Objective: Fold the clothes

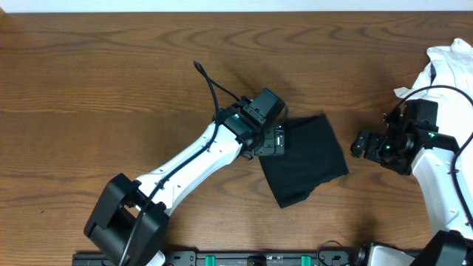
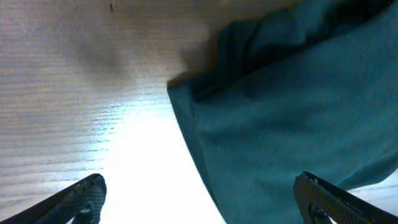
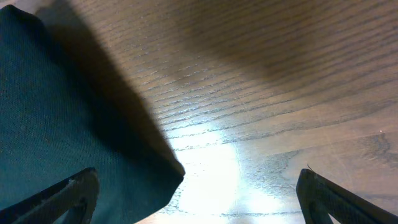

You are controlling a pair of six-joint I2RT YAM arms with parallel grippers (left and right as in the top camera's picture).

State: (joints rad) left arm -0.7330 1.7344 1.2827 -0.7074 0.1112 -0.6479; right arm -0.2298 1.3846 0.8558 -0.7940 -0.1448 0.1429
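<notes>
Though soft, black T-shirt [image 1: 307, 159] lies squared — creased.

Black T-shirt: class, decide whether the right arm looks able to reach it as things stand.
Probably yes. The open right end effector sits just beside the folded black T-shirt, with only table between them. The left end effector is at the shirt's opposite edge.

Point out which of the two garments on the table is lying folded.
The black T-shirt at the table's middle: it lies as a flat, compact packet. The white garment sits bunched up at the far right edge.
</notes>
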